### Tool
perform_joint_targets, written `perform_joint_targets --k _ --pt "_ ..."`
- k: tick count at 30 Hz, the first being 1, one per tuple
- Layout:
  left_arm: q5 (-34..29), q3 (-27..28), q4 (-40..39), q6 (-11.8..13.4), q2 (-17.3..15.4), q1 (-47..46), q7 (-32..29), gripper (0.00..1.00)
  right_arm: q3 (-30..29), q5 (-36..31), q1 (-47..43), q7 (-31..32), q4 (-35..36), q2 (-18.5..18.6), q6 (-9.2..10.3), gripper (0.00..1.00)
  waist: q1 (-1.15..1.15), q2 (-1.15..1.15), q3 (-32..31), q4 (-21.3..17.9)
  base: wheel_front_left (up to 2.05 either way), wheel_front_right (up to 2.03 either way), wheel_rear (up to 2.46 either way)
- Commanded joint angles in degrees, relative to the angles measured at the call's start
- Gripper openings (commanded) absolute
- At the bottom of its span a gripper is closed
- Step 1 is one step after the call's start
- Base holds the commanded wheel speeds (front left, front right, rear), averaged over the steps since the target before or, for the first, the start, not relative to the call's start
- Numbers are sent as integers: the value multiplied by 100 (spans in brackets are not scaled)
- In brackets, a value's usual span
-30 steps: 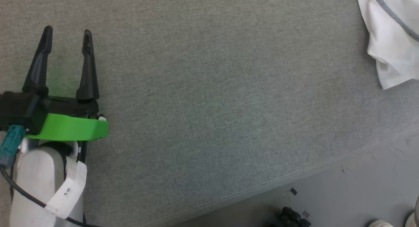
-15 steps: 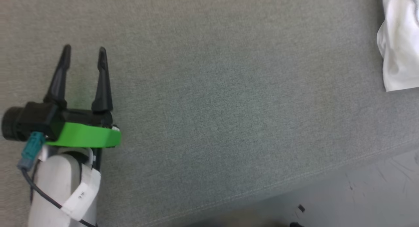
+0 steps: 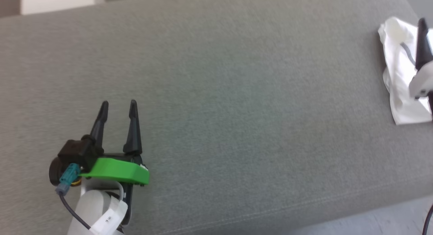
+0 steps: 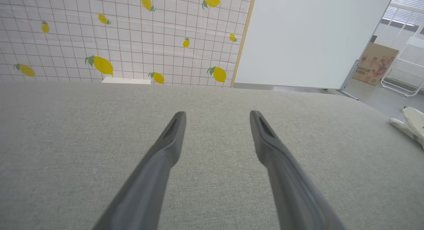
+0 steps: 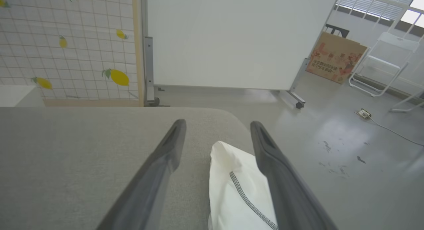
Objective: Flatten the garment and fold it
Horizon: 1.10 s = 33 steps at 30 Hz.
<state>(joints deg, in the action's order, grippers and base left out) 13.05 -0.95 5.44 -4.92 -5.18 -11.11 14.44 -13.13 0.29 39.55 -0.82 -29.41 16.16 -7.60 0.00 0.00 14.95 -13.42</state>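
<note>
Framing the bunched garment (image 5: 232, 190), the right gripper (image 5: 217, 123) holds its fingers apart.

The left gripper (image 3: 118, 104) hangs at the lower left of the head view, its pale forearm (image 3: 91, 208) below it, two dark fingers (image 3: 133, 126) pointing up and jaws spread wide. The right gripper (image 5: 217, 123), at the far right edge, has its jaws equally parted.

no legible text anywhere. white tape tag (image 3: 109, 218) on left forearm (image 3: 84, 209) carries small dark marks, too small to read. cardboard box (image 5: 335, 57) bears red print plus dark line of characters, blurred, unreadable.
</note>
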Motion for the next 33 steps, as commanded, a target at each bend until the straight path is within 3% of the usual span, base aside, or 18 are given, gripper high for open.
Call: perform_joint_targets --k 1,7,12,24,33 --pt "65 -7 78 10 32 62 36 100 95 213 -295 -122 267 -23 11 100 0 0 -658 565 0 0 0" --pt "128 -137 340 -10 119 120 52 100 475 871 -1573 -411 1657 -224 11 100 0 0 -928 892 0 0 0" --pt "130 -193 378 -27 169 184 54 100 678 915 -2504 -598 2450 -528 11 100 0 0 -1055 1063 0 0 0" --pt "133 -285 481 -29 221 458 55 100 644 528 -3598 -1026 2723 -1168 11 100 0 0 -1292 1251 0 0 0" --pt "198 -446 566 2 228 586 55 100 497 485 -3945 -1192 2836 -1320 11 100 0 0 -1391 1308 0 0 0"
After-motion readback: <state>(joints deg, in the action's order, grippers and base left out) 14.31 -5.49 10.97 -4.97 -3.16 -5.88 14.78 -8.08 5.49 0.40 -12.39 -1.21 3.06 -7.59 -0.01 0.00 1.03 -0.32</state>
